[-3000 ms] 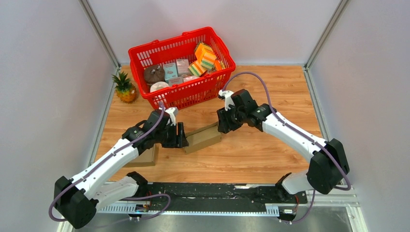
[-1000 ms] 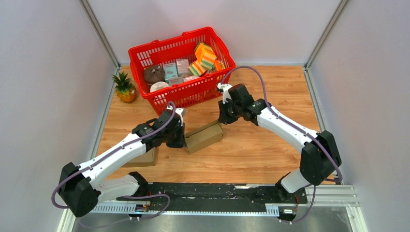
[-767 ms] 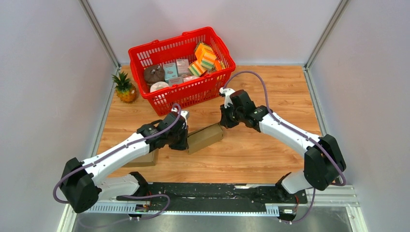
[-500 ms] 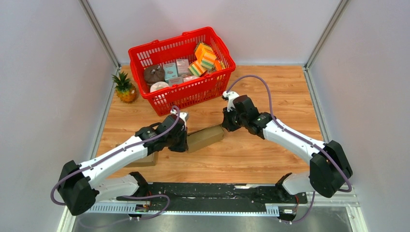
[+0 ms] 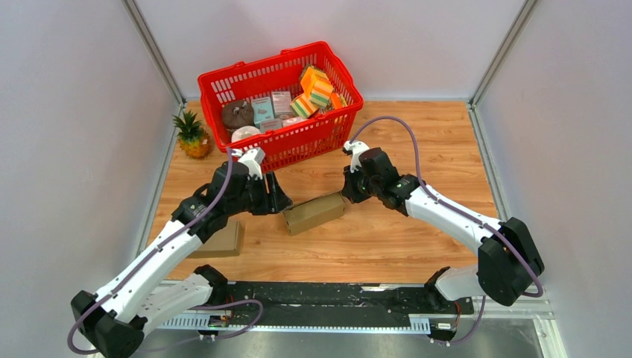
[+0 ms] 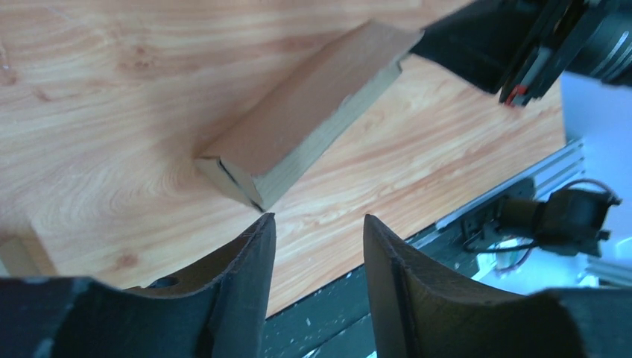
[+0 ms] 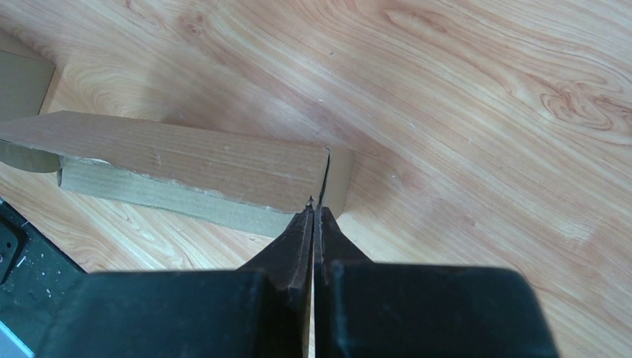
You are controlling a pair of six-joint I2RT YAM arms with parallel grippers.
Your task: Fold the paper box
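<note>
Plainly, our left gripper (image 6: 317,224) stands open and empty, just short of the paper box (image 5: 313,212), which lies on the table (image 5: 417,239) between both arms. Our right gripper (image 7: 314,216) is clenched, its tips touching the box's end flap.

My tool (image 7: 314,215) is pressed together with nothing between the fingers; its tips meet at the right end of the box (image 7: 186,160), at the seam beside the end flap; the box lies flat on the desk (image 7: 462,112), stretching leftward; another cardboard piece (image 7: 22,86) shows at the upper left edge.
</note>
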